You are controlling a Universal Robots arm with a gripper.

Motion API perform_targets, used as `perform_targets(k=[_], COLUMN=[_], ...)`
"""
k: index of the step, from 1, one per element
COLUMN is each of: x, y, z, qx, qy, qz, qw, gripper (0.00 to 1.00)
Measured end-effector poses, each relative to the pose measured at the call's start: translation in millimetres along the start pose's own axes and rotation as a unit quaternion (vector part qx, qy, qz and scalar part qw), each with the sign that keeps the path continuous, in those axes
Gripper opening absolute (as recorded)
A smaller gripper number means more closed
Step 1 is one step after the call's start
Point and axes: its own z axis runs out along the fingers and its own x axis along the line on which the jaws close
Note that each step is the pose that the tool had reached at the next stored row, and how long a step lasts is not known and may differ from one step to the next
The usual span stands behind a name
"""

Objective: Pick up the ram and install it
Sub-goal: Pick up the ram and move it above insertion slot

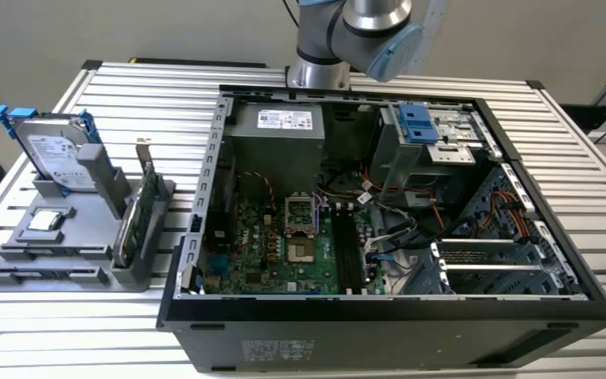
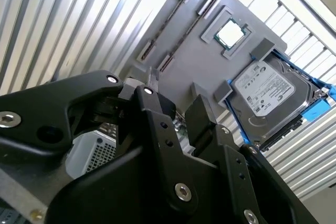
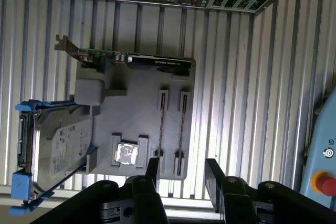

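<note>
Closest to the lens in both wrist views is my claw [image 3: 182, 174] [image 2: 176, 95]. Its two black fingers [image 3: 212, 174] stand well apart with nothing between them, so it is wide open and empty. It hangs above the grey holder [image 3: 136, 103] and touches none of it.

The ram [image 3: 160, 129] [image 2: 187, 32] [image 1: 50, 251] stands on edge in one of the holder's two long slots. From above it is a thin dark strip held at both ends. A second strip [image 3: 181, 132] of the same look sits parallel in the slot just beside it. On the ram's other side, a square processor chip [image 3: 126, 153] lies flat in its own pocket. Beyond the chip, the hard drive [image 3: 58, 150] with blue rails leans in its cradle. The green card [image 3: 131, 61] with a metal bracket stands along the holder's edge nearest the case.

In the exterior view the holder rests on the slatted table [image 1: 124, 87] at that view's left, just beside the open computer case [image 1: 387, 339], whose motherboard [image 1: 271, 245] lies bare. My arm [image 1: 366, 31] rises behind the case.
</note>
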Motion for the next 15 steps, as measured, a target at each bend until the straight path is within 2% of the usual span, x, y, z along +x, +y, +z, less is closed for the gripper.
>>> perform_targets(k=[15], x=[0.2], y=[-0.4], z=[13.7], qx=[0.0], qy=[0.0], qz=[0.0], qw=[1.0], gripper=[1.0])
